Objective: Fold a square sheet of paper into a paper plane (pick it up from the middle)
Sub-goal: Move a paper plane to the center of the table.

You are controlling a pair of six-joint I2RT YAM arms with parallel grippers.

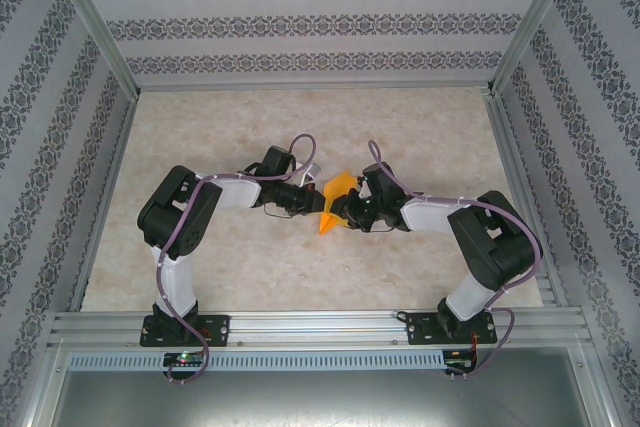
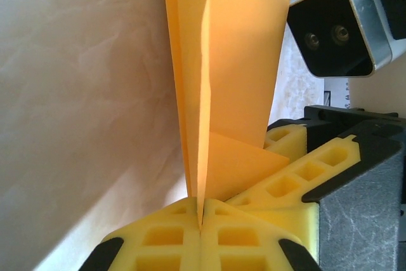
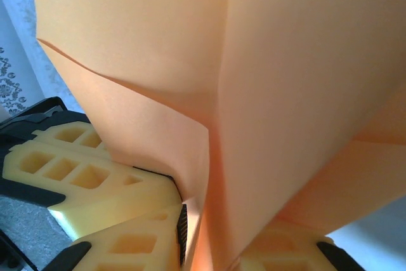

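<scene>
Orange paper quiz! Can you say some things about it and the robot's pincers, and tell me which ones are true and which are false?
1. The orange paper has the left pincer on one side and the right pincer on the other. True.
2. The left pincer is wide open. False: it is pinched shut on the paper's bottom edge.
3. The paper is a flat, unfolded square. False: it is folded, with a sharp crease and a pointed end.
4. The left pincer's fingers are yellow. True.
5. The right pincer is far away from the paper. False: the paper runs down between its fingers.
</scene>
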